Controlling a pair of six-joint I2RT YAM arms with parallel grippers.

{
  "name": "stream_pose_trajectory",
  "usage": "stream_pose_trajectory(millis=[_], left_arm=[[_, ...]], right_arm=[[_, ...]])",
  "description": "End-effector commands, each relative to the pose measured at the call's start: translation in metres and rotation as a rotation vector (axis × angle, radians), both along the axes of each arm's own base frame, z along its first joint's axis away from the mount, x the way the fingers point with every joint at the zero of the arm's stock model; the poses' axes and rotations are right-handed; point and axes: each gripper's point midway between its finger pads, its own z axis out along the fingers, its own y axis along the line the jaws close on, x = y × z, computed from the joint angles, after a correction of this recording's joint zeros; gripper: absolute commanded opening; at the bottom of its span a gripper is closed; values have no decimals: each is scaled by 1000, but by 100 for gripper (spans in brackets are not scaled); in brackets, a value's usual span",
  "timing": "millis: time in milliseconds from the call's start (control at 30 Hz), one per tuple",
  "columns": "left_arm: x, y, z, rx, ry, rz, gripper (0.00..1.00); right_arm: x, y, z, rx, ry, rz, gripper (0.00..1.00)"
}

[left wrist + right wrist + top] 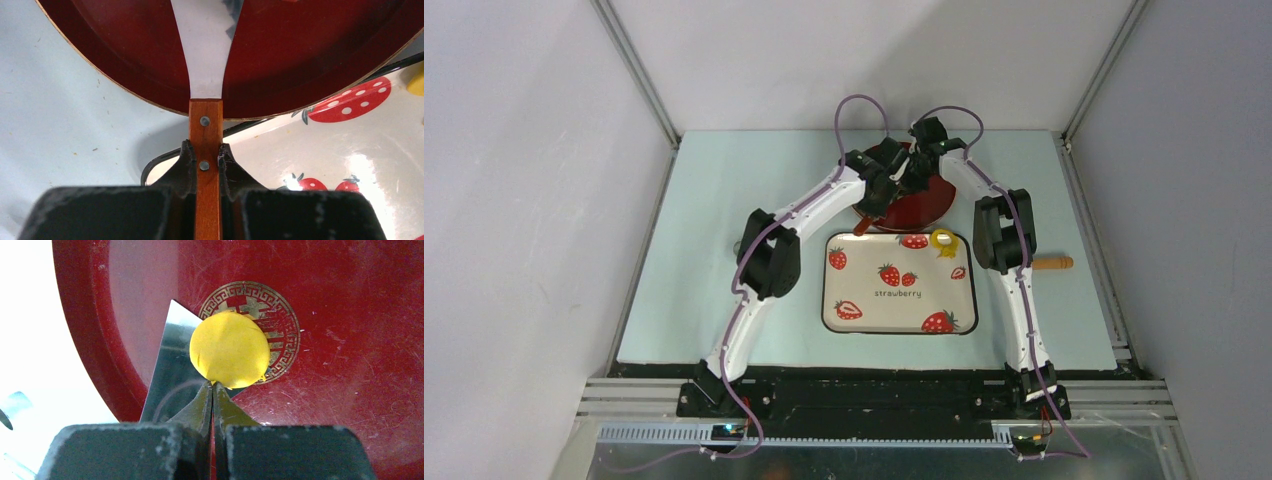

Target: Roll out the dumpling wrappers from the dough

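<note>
Clamping the wooden handle (205, 131) of a metal spatula with the left gripper (205, 150), fingers clenched on either side of the handle's rivets. Reaching the spatula blade (207, 45) out over the near rim of the red plate (325, 50). Resting the dumpling wrapper (230, 350), a flat round yellow disc, partly on the blade tip and partly over the plate's gold emblem. Closing the right gripper (212, 386) fully, fingertips meeting at the wrapper's near edge; cannot tell whether pinching it. Noting the strawberry tray (894, 312) just near of the plate, a yellow ring-shaped scrap (943, 240) at its far right corner, and a wooden roller (1052, 263) on the table (704, 250) to the right.
</note>
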Motion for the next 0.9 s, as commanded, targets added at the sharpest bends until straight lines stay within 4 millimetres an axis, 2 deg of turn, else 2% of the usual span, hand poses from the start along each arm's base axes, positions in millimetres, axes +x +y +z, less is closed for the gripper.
stream_pose_trajectory(millis=[0, 400, 667, 833, 867], left_arm=[[3, -3, 49, -30, -115, -27, 0], [-7, 10, 65, 11, -135, -42, 0], [-22, 38, 61, 120, -100, -34, 0], [-28, 51, 79, 127, -139, 4, 0], [-28, 52, 82, 121, -144, 10, 0]], right_arm=[[-2, -9, -17, -48, 36, -6, 0], [-2, -12, -17, -38, 45, -12, 0], [-5, -10, -16, -13, 56, -2, 0], [-12, -8, -8, 7, 66, 5, 0], [-11, -7, 1, 21, 49, 8, 0]])
